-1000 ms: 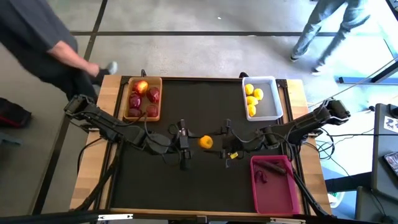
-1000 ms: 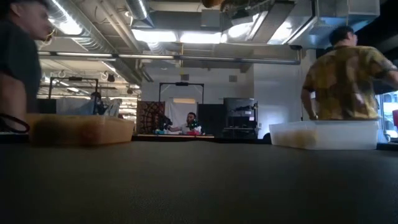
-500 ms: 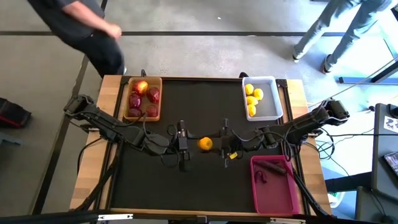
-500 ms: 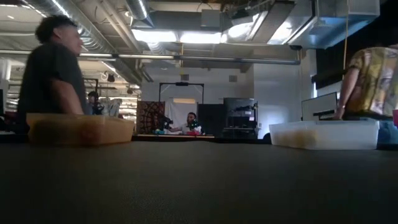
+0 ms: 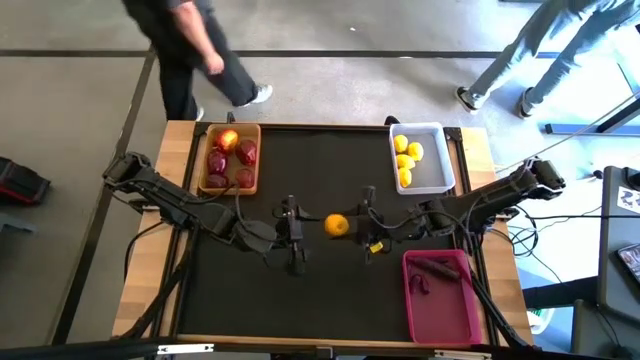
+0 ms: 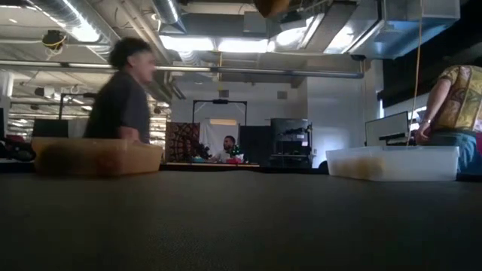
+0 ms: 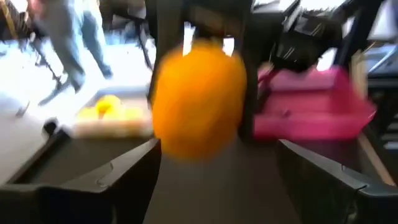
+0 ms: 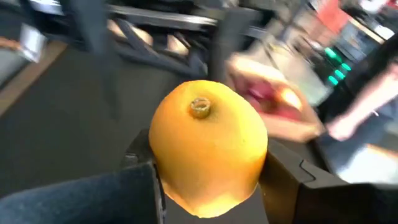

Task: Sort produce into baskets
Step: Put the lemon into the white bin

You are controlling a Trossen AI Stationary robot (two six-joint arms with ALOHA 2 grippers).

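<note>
Orange fruit point(image 5: 337, 225) hung above the middle of the table, between the two grippers. The right gripper point(image 5: 366, 229) held it, fingers pressed to both its sides in the right wrist view point(image 8: 208, 148). The left gripper point(image 5: 299, 232) stood just beside it with fingers spread wide and clear of the fruit point(image 7: 198, 104).

This looked like a handover in mid-air, the fruit now carried by the right arm alone.

The orange basket point(image 5: 229, 157) at the far left held dark red fruits. The white basket point(image 5: 421, 157) at the far right held yellow ones. The pink basket point(image 5: 441, 297) sat near right, with thin dark pieces inside.

The next move probably called for swinging the fruit over the white basket and releasing it among the yellow ones, keeping the grip steady on the way.
</note>
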